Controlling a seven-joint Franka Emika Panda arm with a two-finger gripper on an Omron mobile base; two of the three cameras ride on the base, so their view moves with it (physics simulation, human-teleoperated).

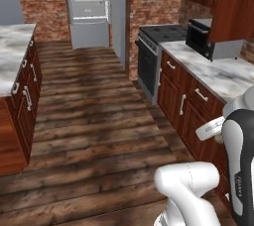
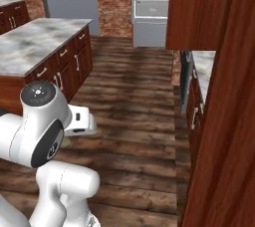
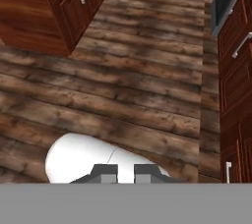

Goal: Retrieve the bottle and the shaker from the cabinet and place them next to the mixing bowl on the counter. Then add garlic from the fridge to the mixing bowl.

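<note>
Dark plank floor [image 1: 94, 121] running down the middle of the kitchen, bare boards with worn pale streaks, seen also from the hand camera [image 3: 123, 85]. On the right, white marble counter [image 1: 218, 71] with grey veins over brown drawers, carrying a black-and-silver toaster oven [image 1: 211, 41] toward its far end, under the reddish-brown cabinet [image 1: 230, 2]. Beyond it, a black stove [image 1: 156, 54] standing on the floor. On the left, a marble-topped island [image 1: 12, 51] over brown drawers with silver handles, standing on the boards. At the far end, the open fridge [image 1: 89, 9] resting on the floor, pale shelves inside.
</note>
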